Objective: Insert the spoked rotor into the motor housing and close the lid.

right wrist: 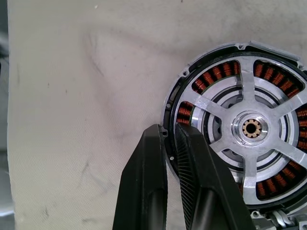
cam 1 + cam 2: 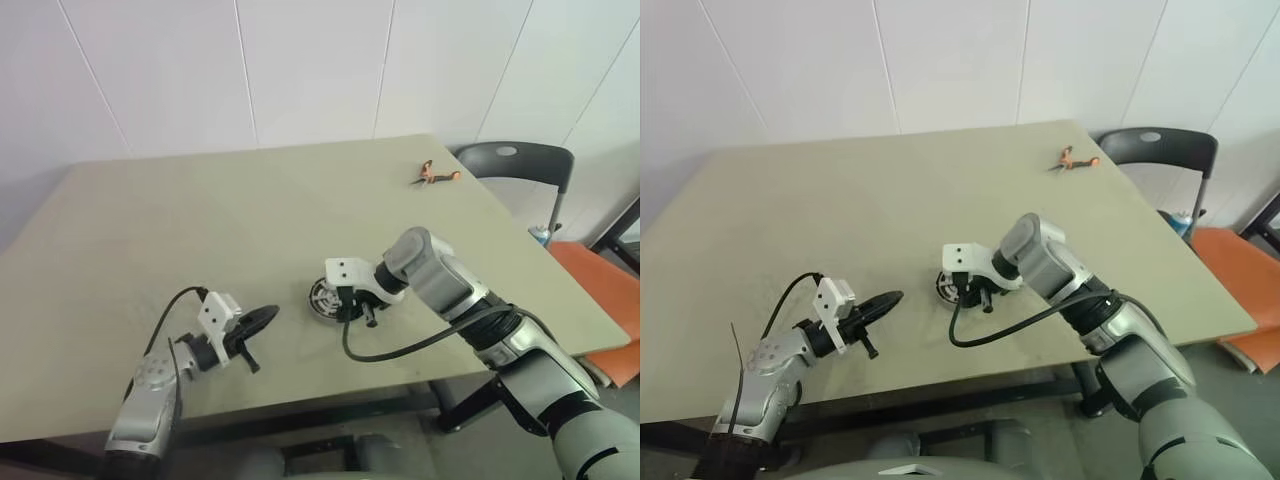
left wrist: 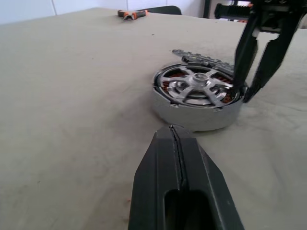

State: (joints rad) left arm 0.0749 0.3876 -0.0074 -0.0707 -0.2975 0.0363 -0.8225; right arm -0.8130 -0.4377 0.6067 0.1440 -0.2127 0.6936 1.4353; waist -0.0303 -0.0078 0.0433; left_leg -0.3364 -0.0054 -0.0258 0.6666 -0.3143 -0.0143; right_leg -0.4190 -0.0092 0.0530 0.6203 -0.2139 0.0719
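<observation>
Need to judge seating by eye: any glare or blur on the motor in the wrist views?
Right wrist view: round silver-spoked motor with copper windings sharp, evenly lit, no glare. Left wrist view: motor clear, mild sheen on its silver wall; near black left claw soft.

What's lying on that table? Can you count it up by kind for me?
Motor parts: 3 (housing, rotor sitting in it, lid beside it)
Pliers: 1
Total: 4

open tabletop [image 2: 200, 230], pliers [image 2: 436, 176] far corner
</observation>
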